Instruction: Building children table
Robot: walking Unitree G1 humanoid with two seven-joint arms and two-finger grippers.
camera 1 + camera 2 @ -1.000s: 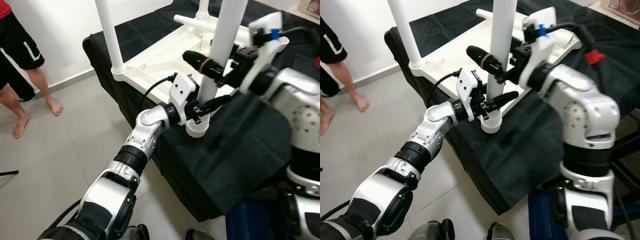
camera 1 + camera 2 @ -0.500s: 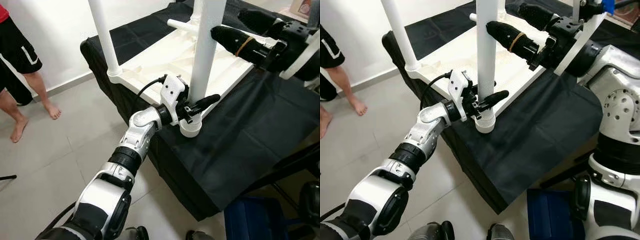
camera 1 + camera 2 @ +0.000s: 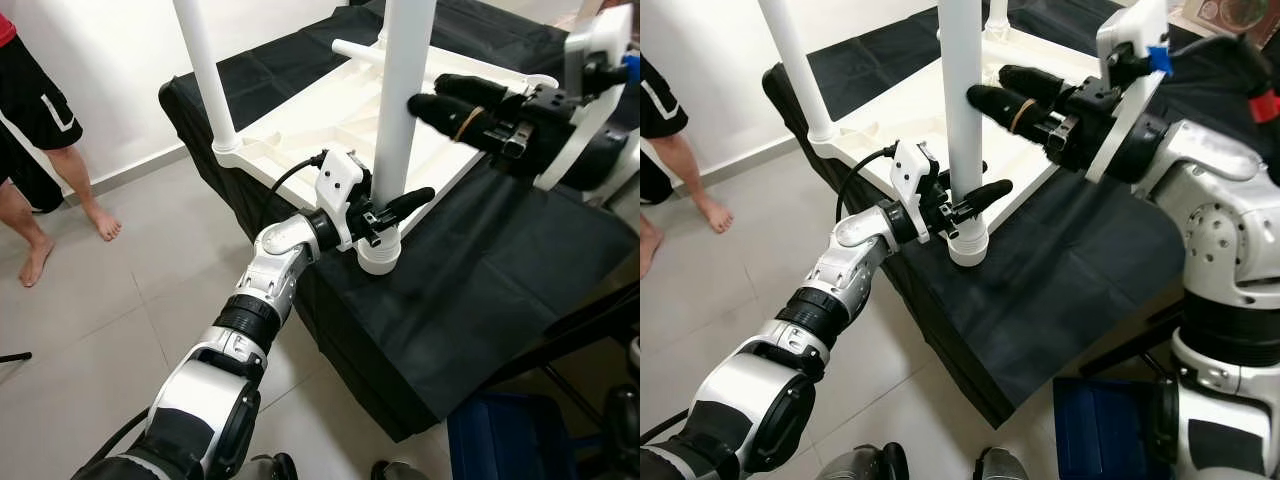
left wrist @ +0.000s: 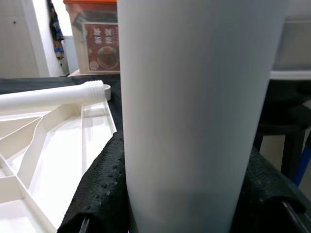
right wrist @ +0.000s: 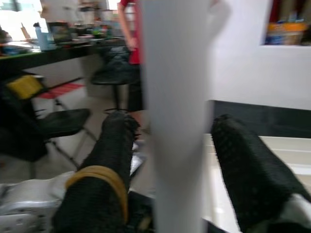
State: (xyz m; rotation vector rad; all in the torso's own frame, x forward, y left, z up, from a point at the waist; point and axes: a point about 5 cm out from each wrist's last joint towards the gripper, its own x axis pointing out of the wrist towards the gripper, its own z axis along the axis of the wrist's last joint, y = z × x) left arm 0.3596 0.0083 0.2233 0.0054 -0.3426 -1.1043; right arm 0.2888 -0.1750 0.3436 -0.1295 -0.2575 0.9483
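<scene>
Clamping white leg [image 3: 400,110] low with left tool [image 3: 385,212] — right tool [image 3: 440,100], spread, returning from 3 o'clock to regrip higher.

Before me stood a platform draped in black cloth [image 3: 480,290], set on a pale tiled floor [image 3: 110,310]. An upturned white children's table top [image 3: 310,120] lay flat on the cloth, legs pointing up. A person's bare feet [image 3: 70,235] rested on the tiles, well apart from the platform.
</scene>
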